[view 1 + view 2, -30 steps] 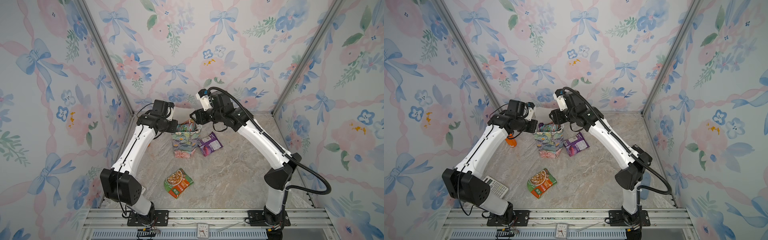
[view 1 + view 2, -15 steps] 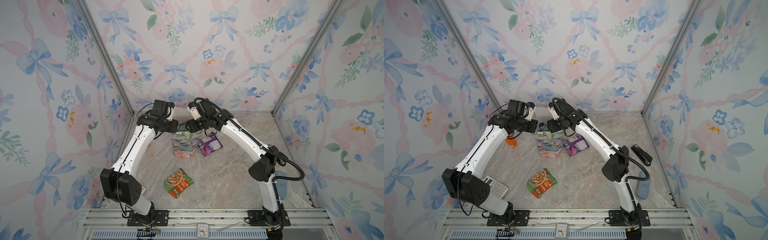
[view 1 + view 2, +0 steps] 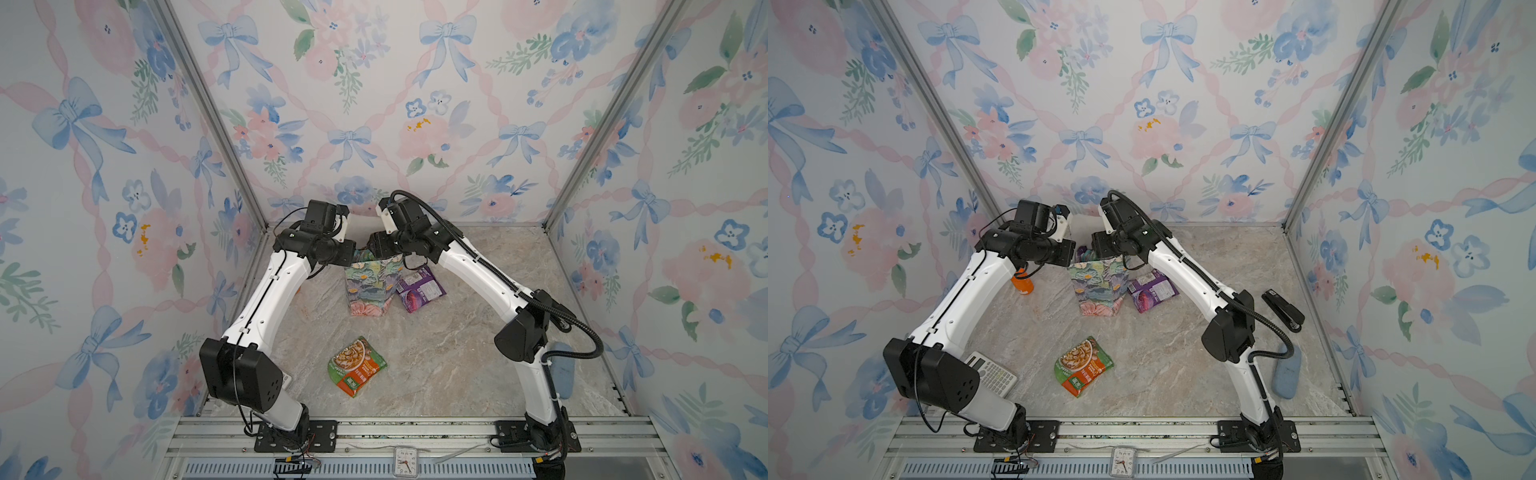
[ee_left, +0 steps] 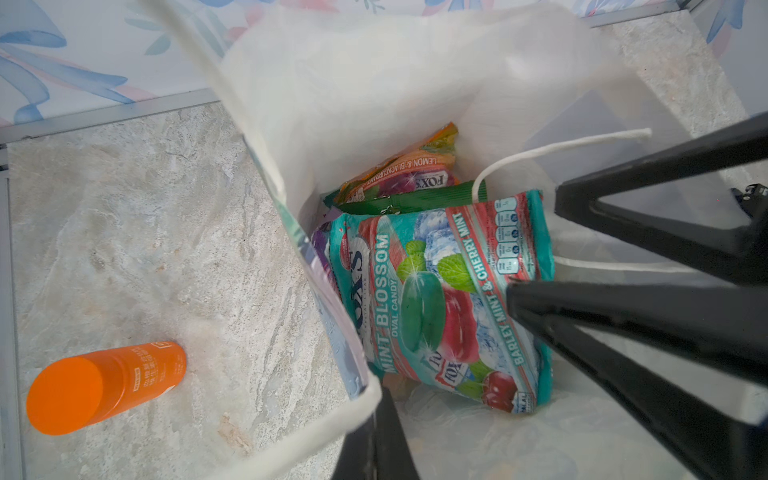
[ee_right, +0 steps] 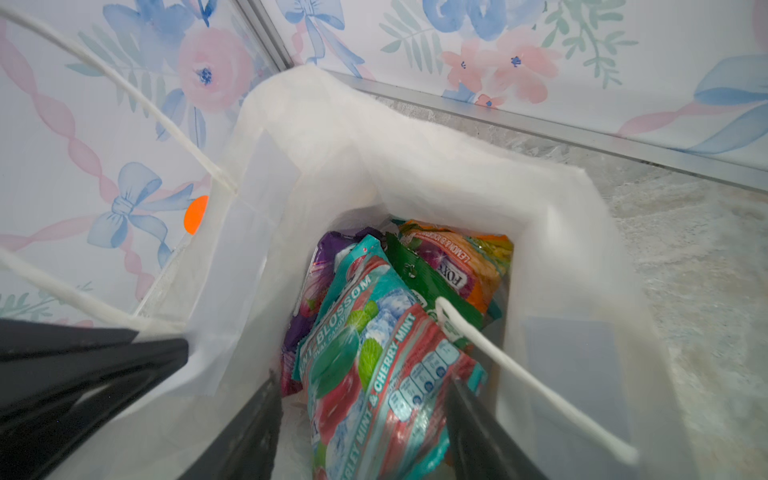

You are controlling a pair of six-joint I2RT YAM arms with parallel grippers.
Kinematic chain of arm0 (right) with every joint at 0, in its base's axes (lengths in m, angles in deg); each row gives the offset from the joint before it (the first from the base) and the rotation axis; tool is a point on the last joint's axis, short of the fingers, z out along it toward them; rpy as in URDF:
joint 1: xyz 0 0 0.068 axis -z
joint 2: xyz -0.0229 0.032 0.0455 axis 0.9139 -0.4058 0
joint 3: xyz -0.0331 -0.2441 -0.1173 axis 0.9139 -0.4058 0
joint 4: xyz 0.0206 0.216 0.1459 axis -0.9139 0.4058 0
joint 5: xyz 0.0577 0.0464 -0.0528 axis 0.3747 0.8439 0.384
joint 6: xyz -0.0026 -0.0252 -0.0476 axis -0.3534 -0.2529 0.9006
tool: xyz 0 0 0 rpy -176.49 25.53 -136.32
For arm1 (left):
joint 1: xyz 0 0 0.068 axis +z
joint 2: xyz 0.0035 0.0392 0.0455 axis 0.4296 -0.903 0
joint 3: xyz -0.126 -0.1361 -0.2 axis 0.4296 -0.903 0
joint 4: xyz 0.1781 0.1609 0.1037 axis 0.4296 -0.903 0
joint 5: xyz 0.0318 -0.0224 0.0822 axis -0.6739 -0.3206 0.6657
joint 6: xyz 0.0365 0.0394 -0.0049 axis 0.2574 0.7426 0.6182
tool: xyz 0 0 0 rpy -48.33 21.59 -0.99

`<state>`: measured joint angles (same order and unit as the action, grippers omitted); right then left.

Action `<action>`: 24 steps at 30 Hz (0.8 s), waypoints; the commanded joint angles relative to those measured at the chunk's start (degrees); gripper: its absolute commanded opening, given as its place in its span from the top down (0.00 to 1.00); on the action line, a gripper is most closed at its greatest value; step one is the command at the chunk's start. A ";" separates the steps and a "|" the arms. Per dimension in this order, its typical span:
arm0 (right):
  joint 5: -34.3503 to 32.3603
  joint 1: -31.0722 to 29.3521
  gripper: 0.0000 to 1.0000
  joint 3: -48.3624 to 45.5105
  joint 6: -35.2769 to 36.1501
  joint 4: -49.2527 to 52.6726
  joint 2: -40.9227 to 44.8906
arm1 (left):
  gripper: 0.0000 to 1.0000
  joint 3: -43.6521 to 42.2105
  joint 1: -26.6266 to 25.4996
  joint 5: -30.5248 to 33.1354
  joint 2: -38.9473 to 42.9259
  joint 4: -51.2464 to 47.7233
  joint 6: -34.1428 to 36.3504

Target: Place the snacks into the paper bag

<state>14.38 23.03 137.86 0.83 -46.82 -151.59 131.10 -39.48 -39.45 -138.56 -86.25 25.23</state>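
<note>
Left pincer (image 5: 183, 345) clamped on the rim of the paper bag (image 3: 368, 286), upright near the far edge of the table (image 3: 457, 353); right pincer (image 5: 362, 378) in its mouth, jaws apart over a teal packet (image 4: 436, 299). We log a purple packet (image 3: 419, 289) just beside the bag, a noodle packet (image 3: 356, 365) nearer the front edge.

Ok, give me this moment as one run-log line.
left gripper: shut on paper bag rim | right gripper: open, inside bag over teal packet | outside: purple packet, noodle packet
</note>
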 commanded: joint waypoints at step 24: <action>13.42 3.91 0.46 -9.58 -9.86 -23.50 6.11 | 1.00 -1.21 0.40 -0.05 2.30 0.17 1.26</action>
<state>25.05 26.14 129.49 -8.38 -66.07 -150.34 130.66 -39.48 -39.40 -138.30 -86.12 25.26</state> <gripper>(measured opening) 0.550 0.048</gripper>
